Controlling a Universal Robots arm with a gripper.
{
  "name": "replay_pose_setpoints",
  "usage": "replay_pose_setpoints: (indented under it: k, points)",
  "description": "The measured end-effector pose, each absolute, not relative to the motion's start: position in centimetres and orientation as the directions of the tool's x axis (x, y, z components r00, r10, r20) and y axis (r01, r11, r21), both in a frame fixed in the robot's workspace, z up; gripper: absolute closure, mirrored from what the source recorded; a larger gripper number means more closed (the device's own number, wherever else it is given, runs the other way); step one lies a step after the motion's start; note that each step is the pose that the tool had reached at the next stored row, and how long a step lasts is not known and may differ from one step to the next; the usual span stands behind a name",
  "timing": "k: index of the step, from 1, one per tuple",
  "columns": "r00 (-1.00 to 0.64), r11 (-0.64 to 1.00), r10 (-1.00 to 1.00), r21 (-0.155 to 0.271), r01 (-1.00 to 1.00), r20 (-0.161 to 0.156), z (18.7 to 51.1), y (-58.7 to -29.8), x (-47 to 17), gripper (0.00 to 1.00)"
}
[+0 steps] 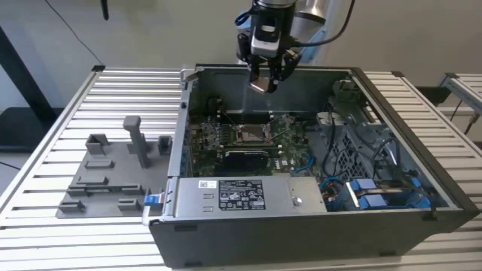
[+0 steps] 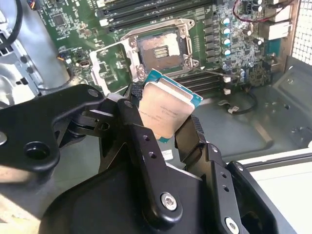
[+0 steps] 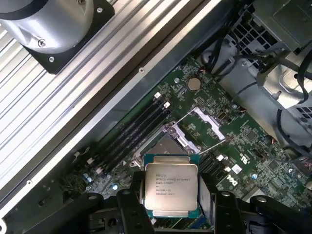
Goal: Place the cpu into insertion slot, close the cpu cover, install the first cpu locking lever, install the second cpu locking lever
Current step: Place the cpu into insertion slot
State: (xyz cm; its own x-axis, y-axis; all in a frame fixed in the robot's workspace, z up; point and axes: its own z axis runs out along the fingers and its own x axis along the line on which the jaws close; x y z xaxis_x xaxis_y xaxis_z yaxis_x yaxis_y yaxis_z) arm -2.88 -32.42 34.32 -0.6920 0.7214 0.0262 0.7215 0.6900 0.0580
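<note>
**Chip clamped in the end effector, socket empty**

Your black two-fingered end effector point(image 1: 267, 79) is clamped on the cpu point(image 2: 165, 109), a thin square chip with a dull grey-tan metal lid and a green edge. It grips the chip by two opposite sides. In the exterior view it hangs above the open dark grey computer case point(image 1: 301, 237), which sits on the slatted metal bench point(image 1: 113, 96).

The insertion slot point(image 2: 158, 48), a square socket with a brownish centre and a silver rim on the green circuit board, lies empty and well apart from the chip. Its silver metal cover point(image 2: 109, 66) is swung open beside it.

By my reading, none of the four steps is finished.

Being square, the chip has no long axis. Its lid faces both wrist cameras at a tilt, so its underside likely faces the board.
</note>
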Motion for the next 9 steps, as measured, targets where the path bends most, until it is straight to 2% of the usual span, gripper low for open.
replay_pose_setpoints:
  k: [9]
  points:
    - [-0.615,0.613,0.788,0.053,0.788,0.03,33.89,-32.4,-2.88,0.46]
